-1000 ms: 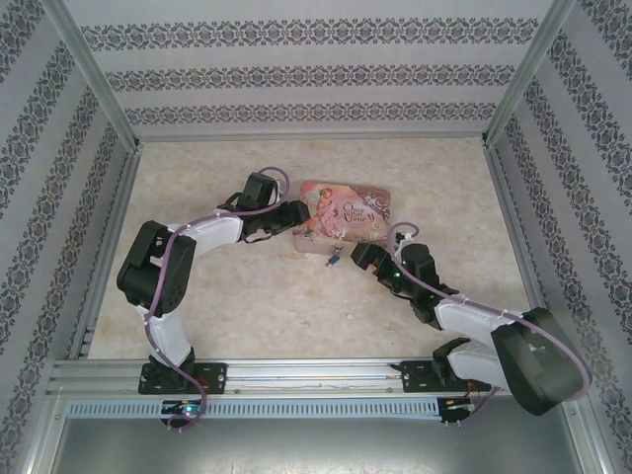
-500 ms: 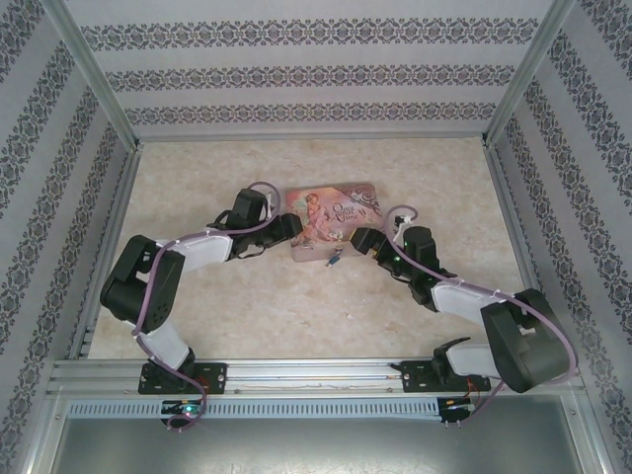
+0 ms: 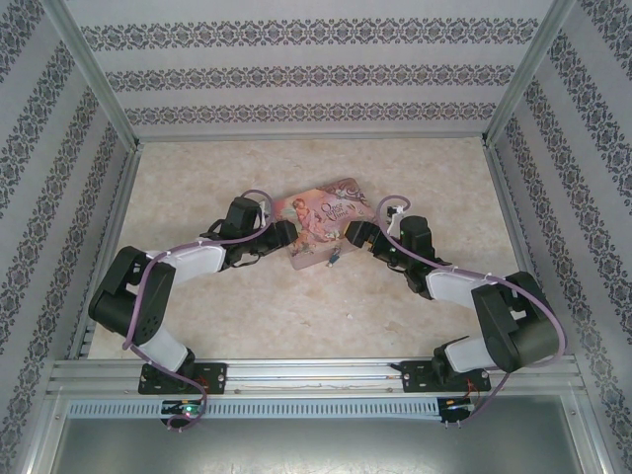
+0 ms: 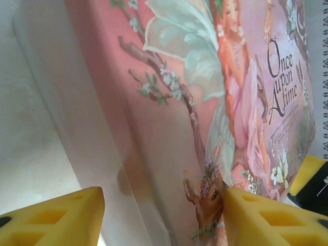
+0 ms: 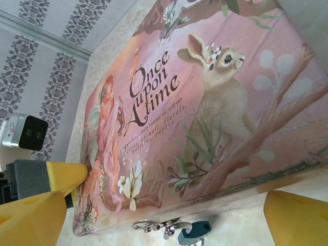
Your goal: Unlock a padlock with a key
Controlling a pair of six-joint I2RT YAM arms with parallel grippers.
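The right end effector (image 5: 165, 210) stands spread as wide as it goes. Its yellow pads sit to either side of the near edge of the pink tin (image 5: 215, 102) and close on nothing. Between the pads, low against that edge, hangs the padlock (image 5: 195, 231), a small teal body beside the tin's silver clasp (image 5: 154, 224). In the overhead view it sits at the middle of the tin's near long side. The left end effector (image 4: 163, 207) is partway closed astride the tin's left end, with one pad against the pale side wall and the other on the lid. It appears to be pinching the tin to steady it. The tin lies skewed on the worktop (image 3: 197, 188), an arm reaching in from each side.

I judge the task barely begun. The padlock hangs at the clasp and nothing suggests its shackle has sprung, though it is too small to be sure. Neither end effector carries a key, and whether one sits in the lock is too small to tell. Nearly everything remains: grip the key, seat it in the keyhole, turn it and free the shackle. Bracing the tin looks like the one preparation in place.
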